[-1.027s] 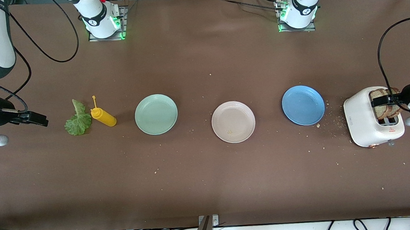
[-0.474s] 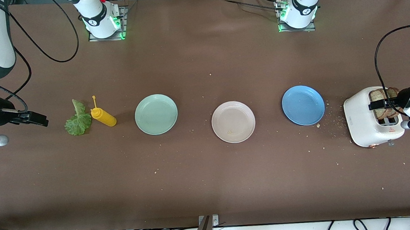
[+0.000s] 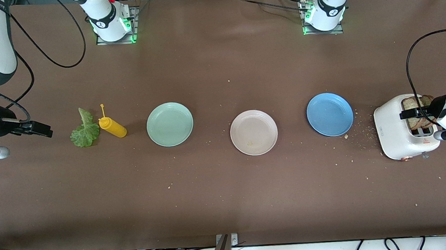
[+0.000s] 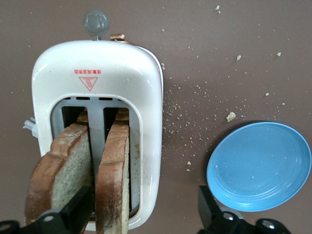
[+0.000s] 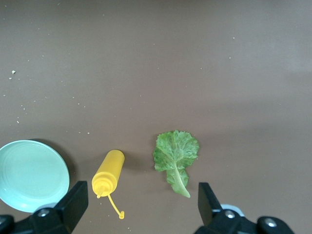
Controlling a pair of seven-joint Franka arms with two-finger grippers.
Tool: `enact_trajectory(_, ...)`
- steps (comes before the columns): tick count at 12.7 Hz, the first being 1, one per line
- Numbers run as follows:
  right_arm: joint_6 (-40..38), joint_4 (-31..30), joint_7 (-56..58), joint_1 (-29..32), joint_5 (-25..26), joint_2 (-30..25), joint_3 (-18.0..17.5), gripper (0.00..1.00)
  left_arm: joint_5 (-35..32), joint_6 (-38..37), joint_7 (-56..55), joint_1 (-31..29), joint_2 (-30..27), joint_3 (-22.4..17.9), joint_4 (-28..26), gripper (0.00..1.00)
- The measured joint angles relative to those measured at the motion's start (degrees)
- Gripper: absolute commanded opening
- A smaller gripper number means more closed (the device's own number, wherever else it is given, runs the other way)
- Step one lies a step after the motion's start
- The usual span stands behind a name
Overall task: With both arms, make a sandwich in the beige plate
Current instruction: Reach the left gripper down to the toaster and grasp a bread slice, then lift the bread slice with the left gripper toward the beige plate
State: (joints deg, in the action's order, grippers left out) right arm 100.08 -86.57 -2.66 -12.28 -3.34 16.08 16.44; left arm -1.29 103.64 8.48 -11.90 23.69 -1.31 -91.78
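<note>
Two brown toast slices stand in the slots of a white toaster at the left arm's end of the table. In the left wrist view both slices stick up from the toaster. My left gripper is open just over the toaster, with one finger between the slices and the other outside the toaster wall toward the blue plate. The beige plate is empty at mid-table. The lettuce leaf lies flat. My right gripper waits open, in the air beside the lettuce.
A yellow squeeze bottle lies beside the lettuce. A mint-green plate and a blue plate flank the beige plate. Crumbs lie scattered between the blue plate and the toaster.
My left gripper has come down closer onto the toast in the toaster and shifted slightly toward the blue plate. The right arm has not moved.
</note>
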Motion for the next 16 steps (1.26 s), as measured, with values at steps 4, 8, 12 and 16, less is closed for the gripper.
enact_trajectory(4, 0.00, 0.00, 0.00, 0.00, -0.06, 0.00, 0.00, 1.00, -1.38, 0.00, 0.07, -0.72, 0.08, -0.03, -0.14, 0.15)
enact_trajectory(8, 0.00, 0.00, 0.00, 0.00, -0.09, 0.00, 0.00, 1.00, -3.13, 0.00, 0.36, -0.87, 0.27, 0.07, -0.25, 0.12)
enact_trajectory(12, 0.00, 0.00, 0.00, 0.00, -0.11, 0.00, 0.00, 1.00, -5.88, 0.20, 1.44, -0.80, 0.59, 0.62, -0.25, 0.11)
enact_trajectory(16, 0.00, 0.00, 0.00, 0.00, -0.11, 0.00, 0.00, 1.00, -7.31, 0.33, 2.15, -0.47, 0.58, 0.85, 1.08, 0.10)
